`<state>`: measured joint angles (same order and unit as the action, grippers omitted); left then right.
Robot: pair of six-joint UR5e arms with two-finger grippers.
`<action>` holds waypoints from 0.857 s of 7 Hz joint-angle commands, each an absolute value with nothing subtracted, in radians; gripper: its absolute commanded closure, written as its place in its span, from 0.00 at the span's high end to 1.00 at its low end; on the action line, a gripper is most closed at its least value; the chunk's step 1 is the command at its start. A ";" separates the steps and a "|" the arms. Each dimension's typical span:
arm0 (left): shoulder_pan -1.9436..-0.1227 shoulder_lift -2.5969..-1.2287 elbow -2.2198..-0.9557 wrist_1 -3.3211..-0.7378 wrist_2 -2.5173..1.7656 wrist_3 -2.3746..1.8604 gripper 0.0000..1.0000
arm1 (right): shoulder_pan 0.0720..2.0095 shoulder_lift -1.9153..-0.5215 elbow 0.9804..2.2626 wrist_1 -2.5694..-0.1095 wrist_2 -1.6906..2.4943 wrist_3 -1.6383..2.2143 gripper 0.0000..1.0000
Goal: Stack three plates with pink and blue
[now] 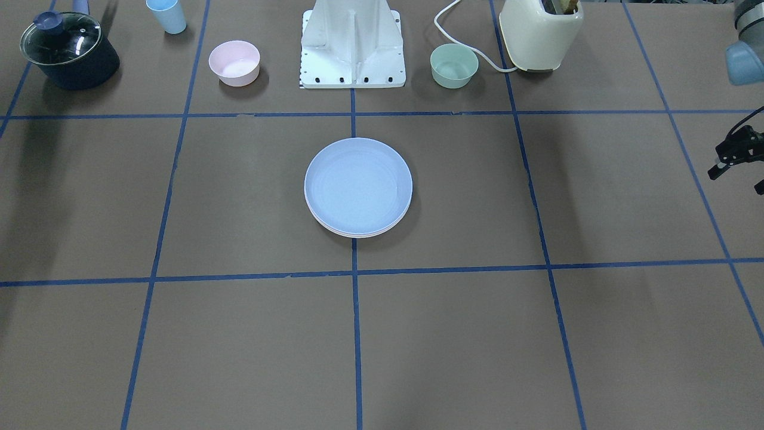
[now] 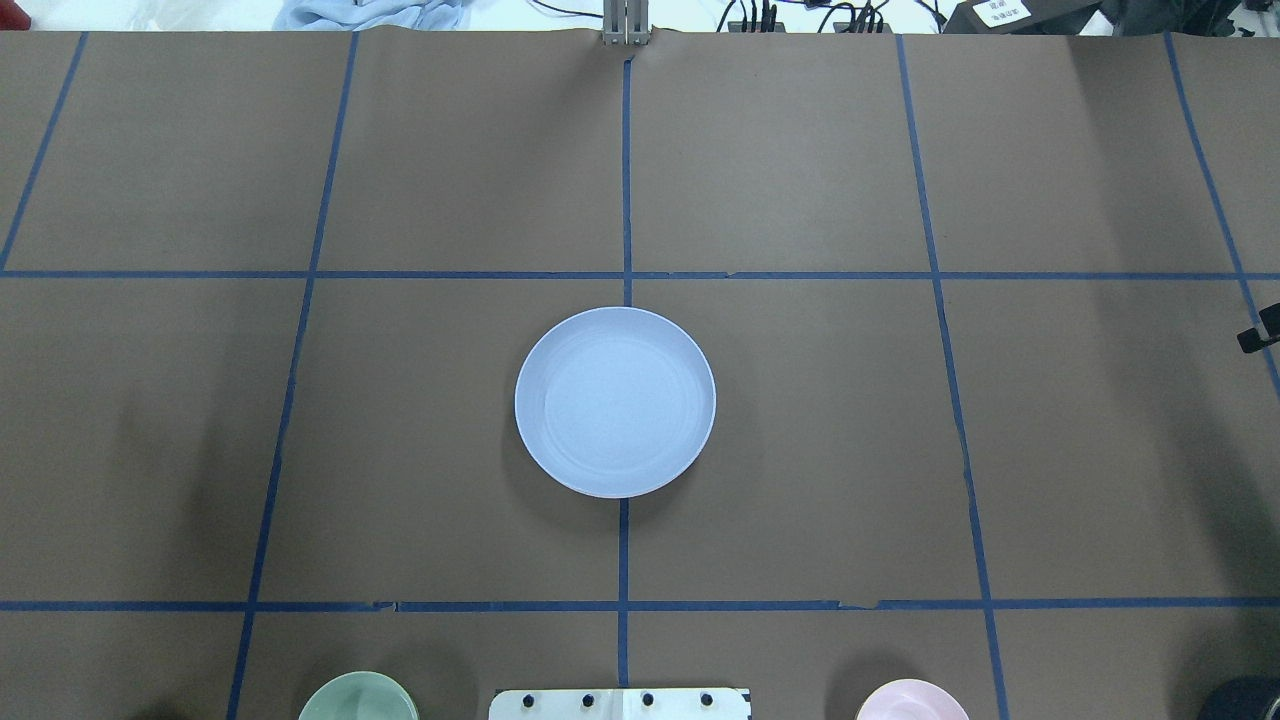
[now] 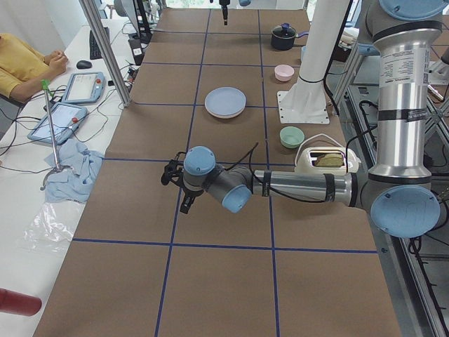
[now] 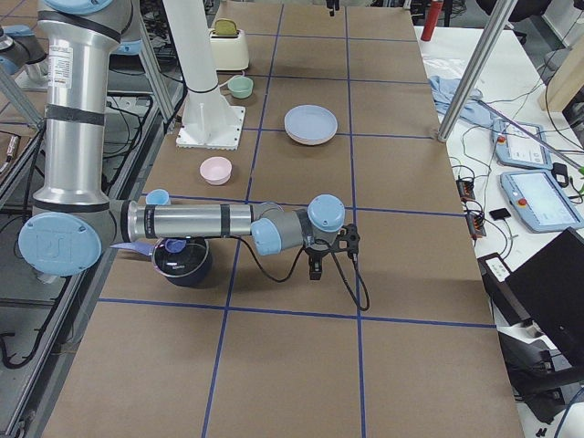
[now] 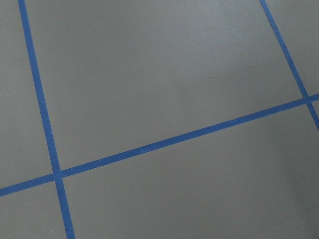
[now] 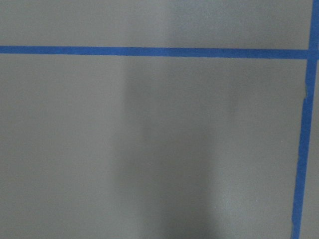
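The light blue plate (image 1: 358, 182) lies on top of a stack at the table's middle; it also shows in the overhead view (image 2: 615, 400). Two pale rims (image 1: 352, 233) peek out beneath it; I cannot tell pink from cream there. My left gripper (image 1: 737, 179) hovers far from the stack, cut off by the frame edge, its two fingertips apart and empty. My right gripper (image 2: 1258, 335) hovers at the table's other end, open and empty. Both wrist views show bare table only.
Near the robot base (image 1: 352, 45) stand a small pink bowl (image 1: 234, 63), a green bowl (image 1: 454, 65), a blue cup (image 1: 167, 15), a lidded dark pot (image 1: 68, 51) and a cream toaster (image 1: 540, 33) with its cord.
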<state>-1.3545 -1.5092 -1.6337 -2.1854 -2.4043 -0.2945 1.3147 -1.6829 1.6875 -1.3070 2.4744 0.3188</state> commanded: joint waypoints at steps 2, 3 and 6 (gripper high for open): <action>-1.355 -1.509 -1.637 -2.186 -2.405 -0.295 0.99 | 1.315 -1.677 1.681 -1.307 2.471 0.318 1.00; -1.355 -1.508 -1.640 -2.186 -2.405 -0.293 0.99 | 1.315 -1.672 1.666 -1.307 2.471 0.318 1.00; -1.355 -1.508 -1.641 -2.186 -2.405 -0.293 0.99 | 1.315 -1.672 1.666 -1.307 2.471 0.318 1.00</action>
